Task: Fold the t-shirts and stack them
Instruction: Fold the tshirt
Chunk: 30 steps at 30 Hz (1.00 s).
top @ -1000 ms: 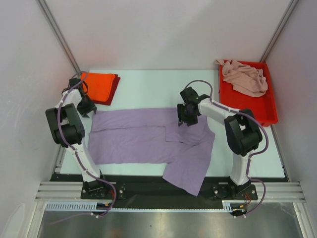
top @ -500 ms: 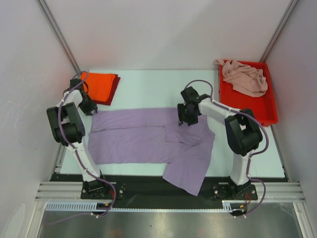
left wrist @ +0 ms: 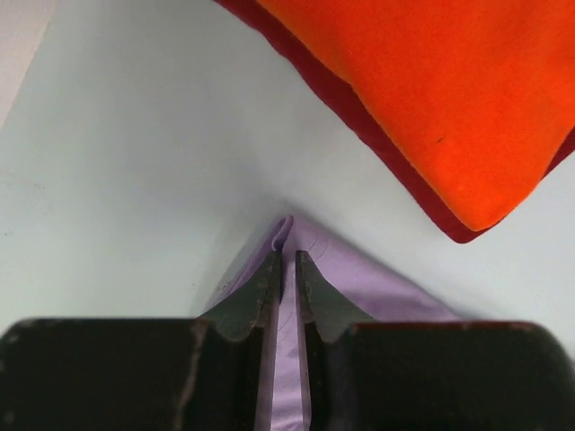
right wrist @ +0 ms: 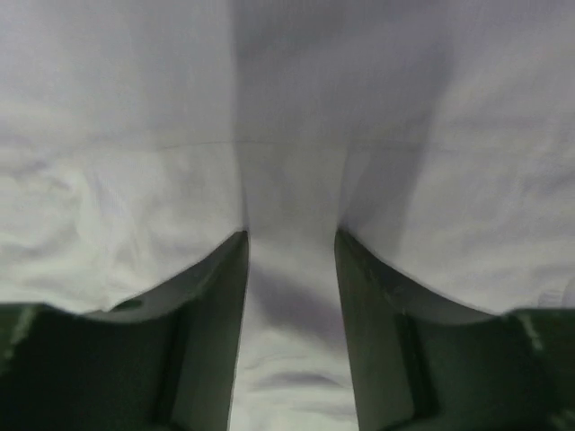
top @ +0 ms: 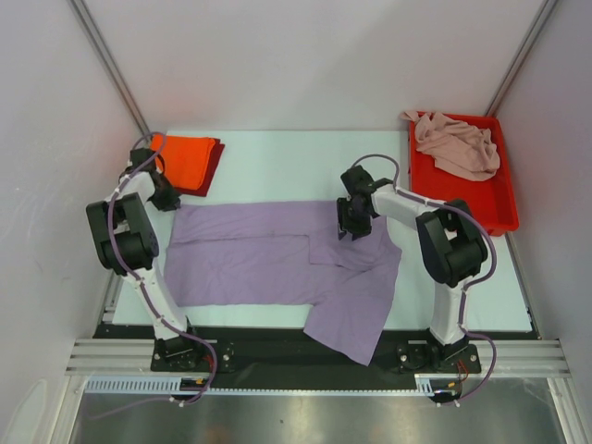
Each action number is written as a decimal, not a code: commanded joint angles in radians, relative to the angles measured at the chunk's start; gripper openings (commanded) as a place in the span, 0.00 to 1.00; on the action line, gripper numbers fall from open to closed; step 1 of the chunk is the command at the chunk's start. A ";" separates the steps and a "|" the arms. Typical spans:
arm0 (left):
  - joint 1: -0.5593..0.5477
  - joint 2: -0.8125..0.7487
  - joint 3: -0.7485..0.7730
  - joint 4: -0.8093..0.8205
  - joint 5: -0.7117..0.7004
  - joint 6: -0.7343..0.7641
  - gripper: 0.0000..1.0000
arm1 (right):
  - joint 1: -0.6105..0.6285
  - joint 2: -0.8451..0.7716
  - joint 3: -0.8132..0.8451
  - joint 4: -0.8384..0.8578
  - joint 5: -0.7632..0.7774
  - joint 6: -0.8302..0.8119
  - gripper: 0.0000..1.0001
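Left gripper (left wrist: 287, 260) is pinched tight on a raised ridge of the lavender t-shirt (top: 268, 254), at the shirt's upper left corner in the overhead view. That is a sensible hold, since a corner pulls the whole edge along when lifted. Right gripper (right wrist: 292, 242) has its jaws apart and pressed down on the same shirt near its upper right. Cloth lies flat between the fingers and is not yet caught. Judging by both positions, the two arms are taking the far edge at the left and the cloth well inside it at the right so that the shirt can be carried over as one straight fold.

The lavender shirt is the largest thing on the table (top: 277, 153). It is spread across the middle of the overhead view, with its lower right part hanging past the near edge. Spread flat like this, its edges can be reached from above.

At upper right stands the red tray (top: 462, 211), with the pale pink t-shirt (top: 455, 143) crumpled inside it. That one looks to be waiting its turn, out of the working space.

At upper left the orange-red t-shirt (top: 185, 159) lies folded on the dark red t-shirt (left wrist: 359, 127), whose edge shows beneath it. This pile is just beyond the left gripper but apart from the lavender corner. The finished stack is likely meant to grow there, so two shirts seem done and two remain.
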 commanded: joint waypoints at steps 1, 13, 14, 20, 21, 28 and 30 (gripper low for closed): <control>0.004 -0.085 -0.014 0.083 0.006 0.018 0.16 | -0.031 0.040 -0.050 0.021 -0.028 0.045 0.48; 0.006 -0.054 -0.059 0.159 -0.031 0.015 0.13 | -0.067 0.066 -0.054 0.016 -0.031 0.080 0.48; 0.006 -0.045 -0.059 0.170 -0.031 0.027 0.12 | -0.071 0.066 -0.052 0.015 -0.031 0.079 0.48; 0.006 -0.115 -0.097 0.165 -0.101 0.004 0.34 | -0.077 0.049 -0.038 0.004 -0.032 0.064 0.48; 0.007 -0.172 -0.149 0.181 -0.106 0.001 0.42 | -0.076 0.048 -0.035 0.005 -0.034 0.065 0.49; 0.004 -0.139 -0.148 0.173 -0.086 0.013 0.45 | -0.071 0.049 -0.038 0.015 -0.032 0.070 0.48; 0.004 -0.125 -0.134 0.179 -0.080 0.013 0.45 | -0.070 0.052 -0.040 0.013 -0.032 0.068 0.49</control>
